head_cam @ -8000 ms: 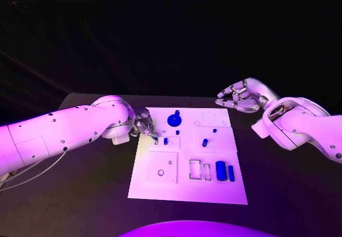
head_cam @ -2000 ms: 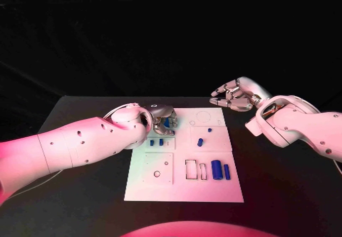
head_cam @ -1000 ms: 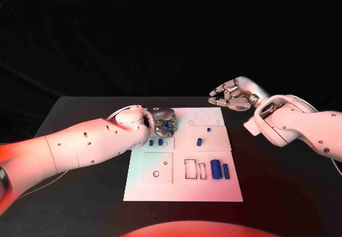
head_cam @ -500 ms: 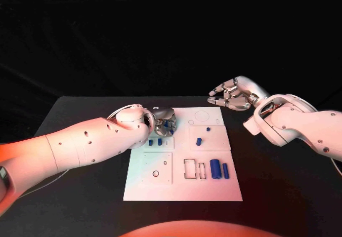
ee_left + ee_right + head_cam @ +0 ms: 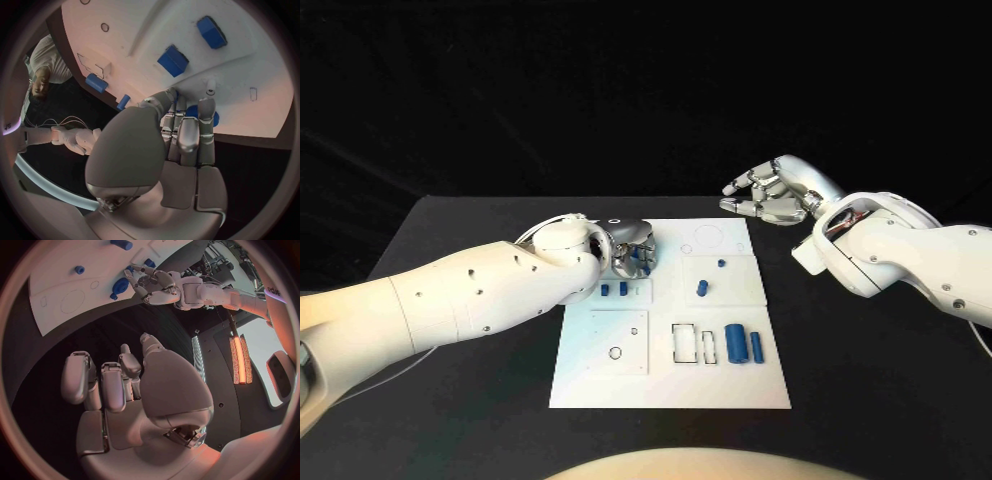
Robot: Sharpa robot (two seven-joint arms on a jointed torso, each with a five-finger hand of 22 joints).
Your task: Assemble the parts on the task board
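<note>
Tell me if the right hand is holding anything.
Nothing. The right hand hangs beyond the board's far corner, fingers loosely curled and apart, with no part between them.

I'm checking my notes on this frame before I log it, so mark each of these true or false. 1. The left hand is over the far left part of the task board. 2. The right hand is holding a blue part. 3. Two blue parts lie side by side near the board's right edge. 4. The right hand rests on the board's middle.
1. True. The left hand is at the far left part of the task board, over a round blue part.
2. False. The right hand holds nothing; its fingers are curled in.
3. True. The two blue parts lie side by side by the right edge.
4. False. The right hand is beyond the board's far right corner, off the board.
</note>
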